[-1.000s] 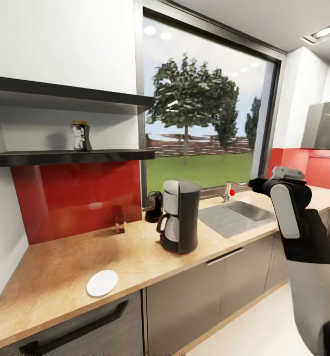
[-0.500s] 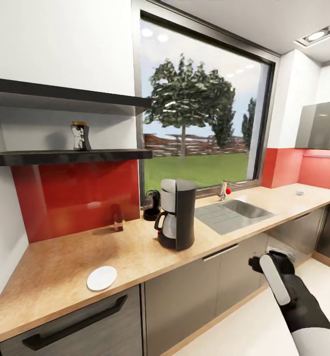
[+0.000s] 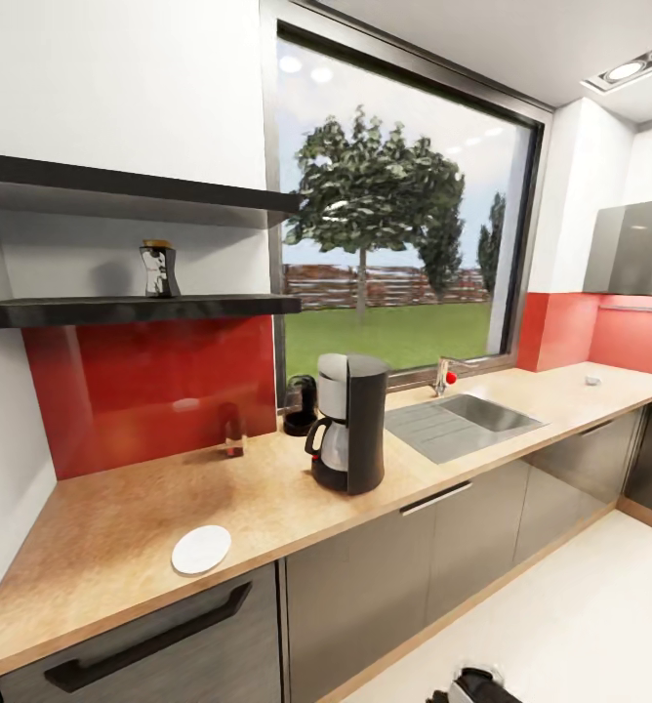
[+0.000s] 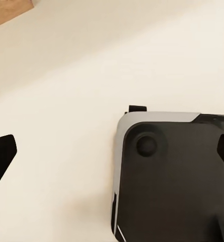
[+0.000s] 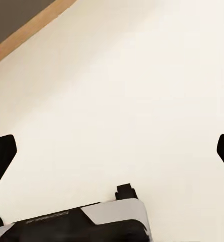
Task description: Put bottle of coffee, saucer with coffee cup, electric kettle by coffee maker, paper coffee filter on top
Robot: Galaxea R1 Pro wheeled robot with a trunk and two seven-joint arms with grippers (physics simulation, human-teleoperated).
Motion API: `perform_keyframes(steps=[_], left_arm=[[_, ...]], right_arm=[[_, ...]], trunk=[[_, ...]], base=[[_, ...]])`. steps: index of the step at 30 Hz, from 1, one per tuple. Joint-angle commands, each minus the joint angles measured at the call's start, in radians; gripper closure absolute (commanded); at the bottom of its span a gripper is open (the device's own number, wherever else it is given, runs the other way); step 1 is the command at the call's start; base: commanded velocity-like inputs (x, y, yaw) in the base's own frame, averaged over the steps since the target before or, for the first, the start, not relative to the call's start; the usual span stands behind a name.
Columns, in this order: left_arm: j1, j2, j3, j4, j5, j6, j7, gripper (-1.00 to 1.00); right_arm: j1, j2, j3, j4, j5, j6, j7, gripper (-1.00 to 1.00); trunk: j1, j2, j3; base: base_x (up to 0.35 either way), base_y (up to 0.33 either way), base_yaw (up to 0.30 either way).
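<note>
Standing upright on shelf (image 3: 170,310): coffee bottle (image 3: 158,268), long axis vertical.

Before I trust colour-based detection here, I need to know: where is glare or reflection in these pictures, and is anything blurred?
Head view: the red backsplash is glossy and mirrors the small bottle standing before it; ceiling lights reflect as bright spots in the window; the coffee maker is sharp. Left wrist view and right wrist view: pale floor, evenly lit, soft at the edges.
</note>
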Motion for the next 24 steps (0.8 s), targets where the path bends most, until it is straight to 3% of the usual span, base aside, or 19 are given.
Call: perform_keyframes(steps=[1,3,5,6,8,13,16,24], left_arm=[[0.0,0.0,0.003,0.001,0.001,-0.004,0.001,-1.0],[0.0,-0.001,0.003,0.001,0.001,-0.004,0.001,-1.0],[0.0,-0.002,0.003,0.001,0.001,-0.004,0.002,-1.0],[0.001,-0.002,0.004,0.001,0.001,-0.004,0.003,-1.0],[0.0,0.0,0.005,0.001,0.001,-0.004,0.004,-1.0],[0.001,0.002,0.009,0.002,0.003,-0.006,0.006,-1.0],[0.001,0.003,0.013,0.003,0.01,-0.008,0.007,-1.0],[0.001,-0.005,0.014,0.003,0.012,-0.008,0.007,-1.0]], right_arm=[[0.0,0.01,0.02,0.04,-0.007,-0.015,0.024,-1.0],[0.008,0.021,0.029,0.079,-0.002,-0.038,0.043,-1.0],[0.02,0.026,0.032,0.101,0.051,-0.122,0.054,-1.0],[0.023,0.028,0.033,0.108,0.127,-0.206,0.057,-1.0],[0.029,0.029,0.033,0.111,0.159,-0.238,0.058,-1.0],[0.038,0.03,0.031,0.113,0.171,-0.251,0.055,-1.0],[0.066,0.047,0.032,0.113,0.176,-0.254,0.058,-1.0],[0.07,0.048,0.03,0.11,0.175,-0.254,0.055,-1.0]], trunk=[[0.0,-0.001,0.0],[0.0,-0.001,0.0],[0.0,-0.001,0.0],[0.0,-0.001,0.0],[0.0,-0.001,0.0],[0.0,-0.001,0.0],[0.0,-0.001,0.0],[0.0,-0.001,0.0]], base=[[0.0,0.0,0.0],[0.0,0.0,0.0],[0.0,0.0,0.0],[0.0,0.0,0.0],[0.0,0.0,0.0],[0.0,0.0,0.0],[0.0,0.0,0.0],[0.093,-0.251,0.206]])
